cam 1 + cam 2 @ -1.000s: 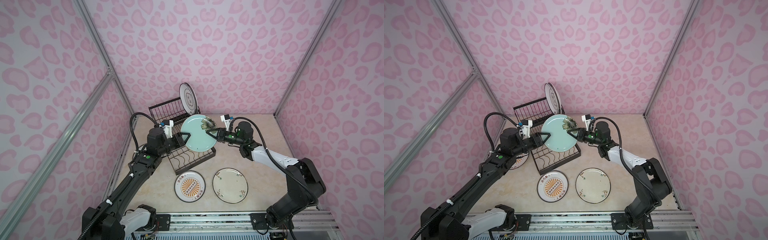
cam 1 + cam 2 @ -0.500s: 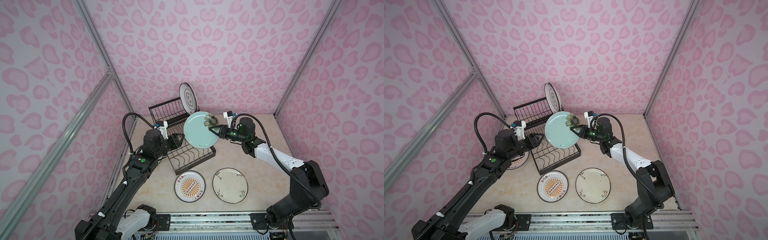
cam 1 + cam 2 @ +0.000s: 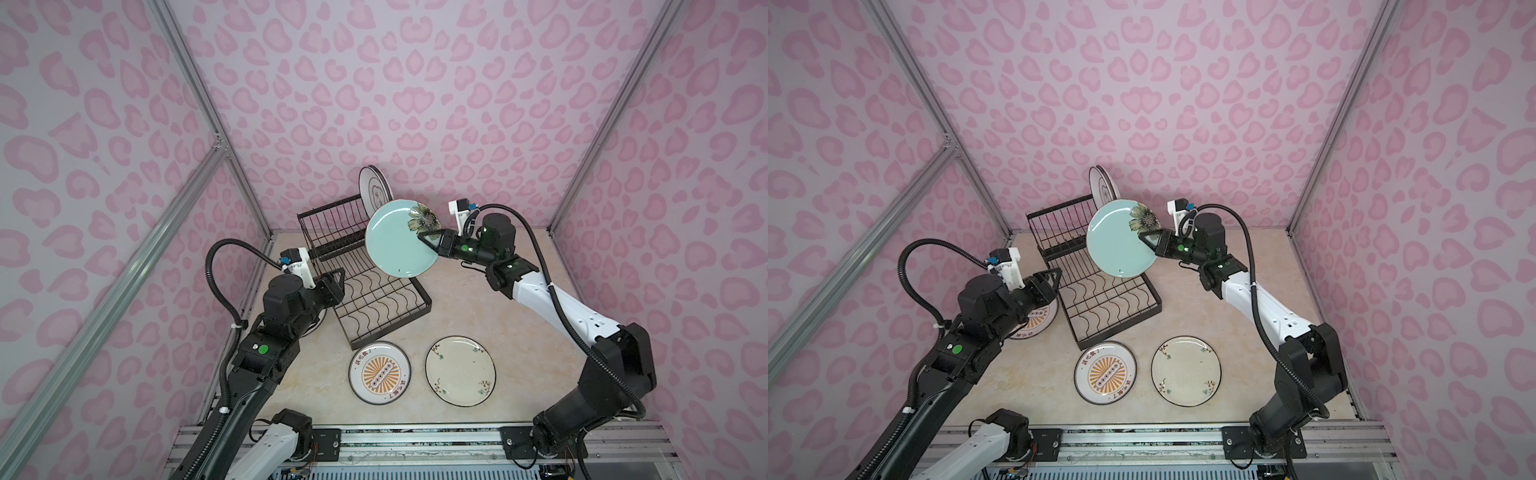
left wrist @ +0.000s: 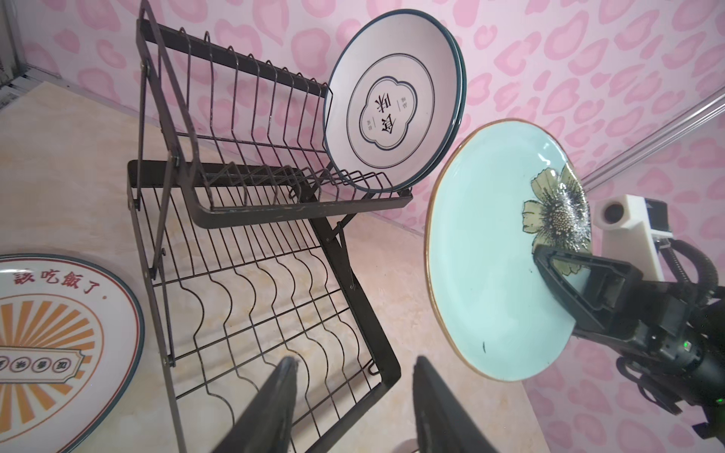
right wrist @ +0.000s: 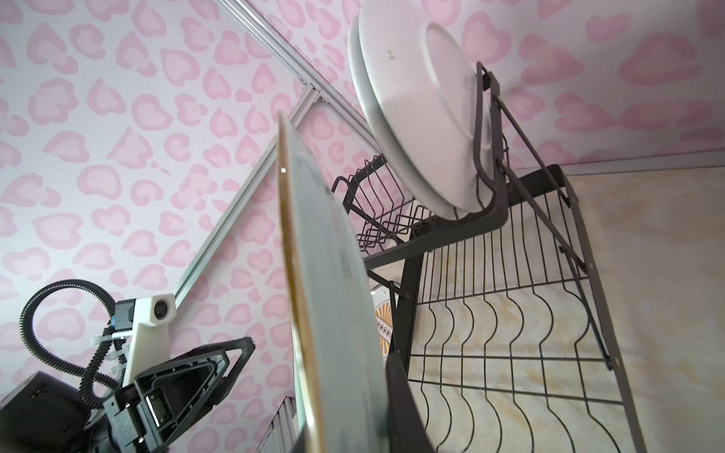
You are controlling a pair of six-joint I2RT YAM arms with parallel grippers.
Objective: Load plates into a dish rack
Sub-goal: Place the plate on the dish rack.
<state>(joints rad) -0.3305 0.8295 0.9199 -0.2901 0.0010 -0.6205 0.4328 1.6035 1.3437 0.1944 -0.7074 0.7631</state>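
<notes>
Right hand (image 3: 424,240) clamps blue-green plate (image 3: 392,245) by its rim.
Plate held on edge, off the counter (image 3: 478,299), beside rack (image 3: 376,303); left hand (image 4: 353,366) released, empty.

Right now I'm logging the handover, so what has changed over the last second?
The left claw drew back from the rim of the blue-green plate toward the robot's base, jaws apart and empty. The right claw, shut on its flowered edge, carried it toward the raised tier of the dish rack. Unchanged: the two racked plates, the sunburst plate and floral plate on the table.
</notes>
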